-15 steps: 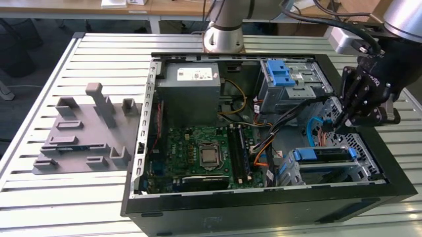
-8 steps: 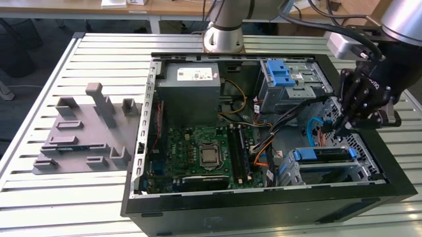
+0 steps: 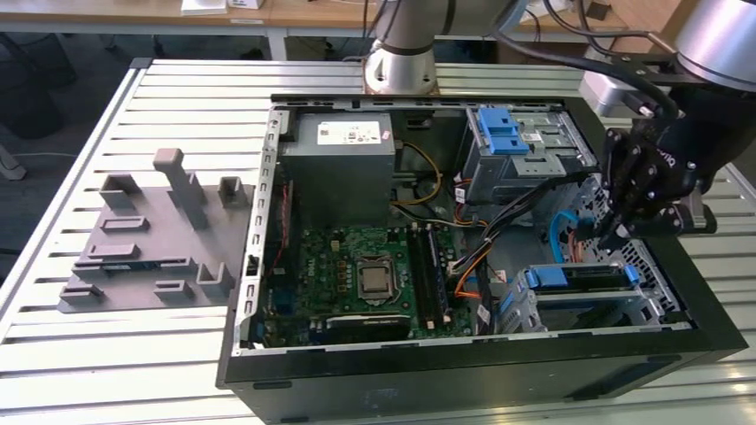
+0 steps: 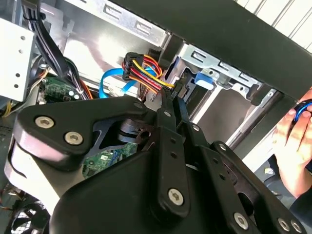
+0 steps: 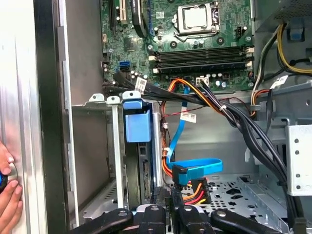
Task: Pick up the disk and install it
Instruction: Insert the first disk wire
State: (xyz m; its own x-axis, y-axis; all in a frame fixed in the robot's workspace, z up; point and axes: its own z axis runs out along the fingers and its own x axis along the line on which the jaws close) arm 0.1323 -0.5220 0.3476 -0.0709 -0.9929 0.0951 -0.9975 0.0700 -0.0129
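The disk (image 3: 578, 276) stands on edge in the metal drive cage (image 3: 597, 310) at the case's front corner, on the exterior view's right, with blue rails at both ends. In the first wrist view the disk (image 5: 142, 170) sits edge-on in the cage under its blue rail tab (image 5: 137, 125). My black gripper (image 3: 614, 237) hangs just above and behind the cage. Its fingers stand together, closed on something thin between them. The gripper (image 5: 168, 201) has its tips beside a blue data cable plug (image 5: 182, 176) and a multicoloured power plug (image 5: 196, 193). The gripper (image 4: 171, 95) points at the power plug (image 4: 146, 78).
The open computer case (image 3: 473, 363) holds a green motherboard (image 3: 354, 270), a grey power supply box (image 3: 340, 164) and an upper cage with a blue latch (image 3: 502, 133). Black cable bundles (image 5: 243, 122) cross the bay. A person's hand (image 4: 292, 131) rests outside the case wall. A grey fixture (image 3: 154, 239) stands on the table.
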